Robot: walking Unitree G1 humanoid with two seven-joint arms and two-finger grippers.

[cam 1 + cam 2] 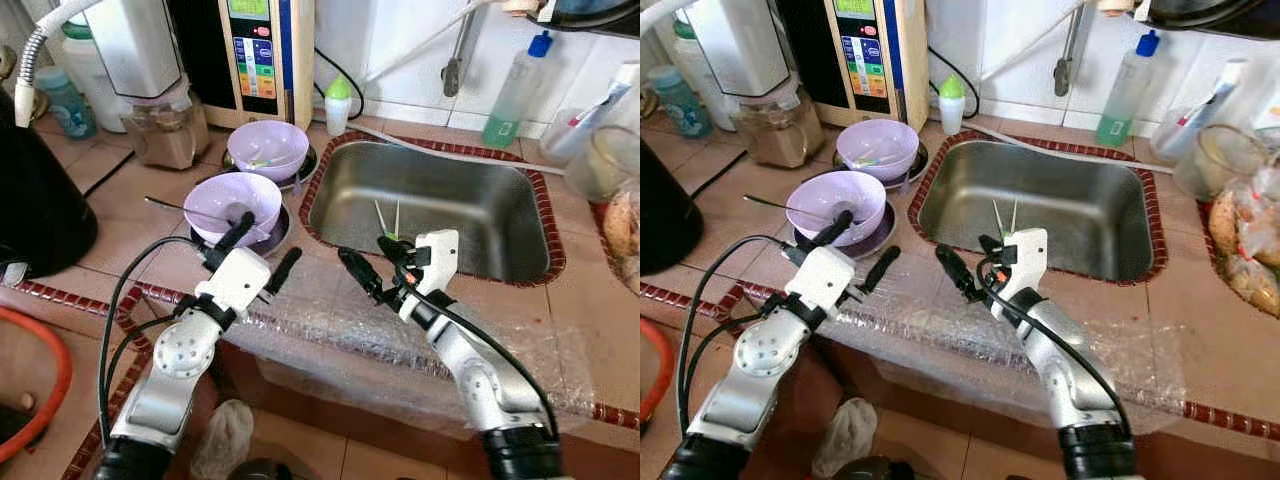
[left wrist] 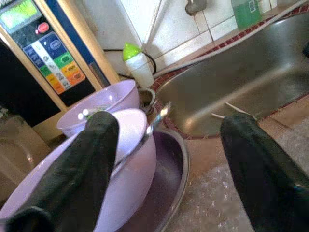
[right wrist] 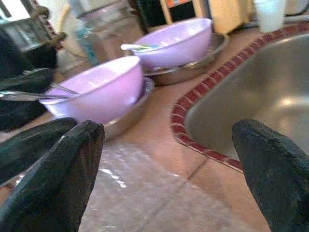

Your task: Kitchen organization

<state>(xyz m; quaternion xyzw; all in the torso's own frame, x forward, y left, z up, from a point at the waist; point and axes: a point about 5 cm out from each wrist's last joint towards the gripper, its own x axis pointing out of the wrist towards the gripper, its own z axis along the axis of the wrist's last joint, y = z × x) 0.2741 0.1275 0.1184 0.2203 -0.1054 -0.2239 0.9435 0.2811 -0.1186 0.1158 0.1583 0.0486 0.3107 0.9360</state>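
This is a home kitchen. A steel sink (image 1: pixel 440 205) sits in a tiled bench (image 1: pixel 120 190) with red mosaic edging. Two lilac bowls (image 1: pixel 234 205) stand on metal plates beside it, near a blender (image 1: pixel 160 125), a water purifier (image 1: pixel 262 55) and a soap bottle (image 1: pixel 515 95).

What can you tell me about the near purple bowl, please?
The near bowl is pale purple, glossy like plastic, round and deep, and upright. It sits on a shallow metal plate on the tiled counter, left of the sink and in front of a second purple bowl. A thin metal utensil lies across its rim, its handle pointing to the robot's left. The open left gripper is just before it, one finger overlapping its front rim; contact cannot be told.
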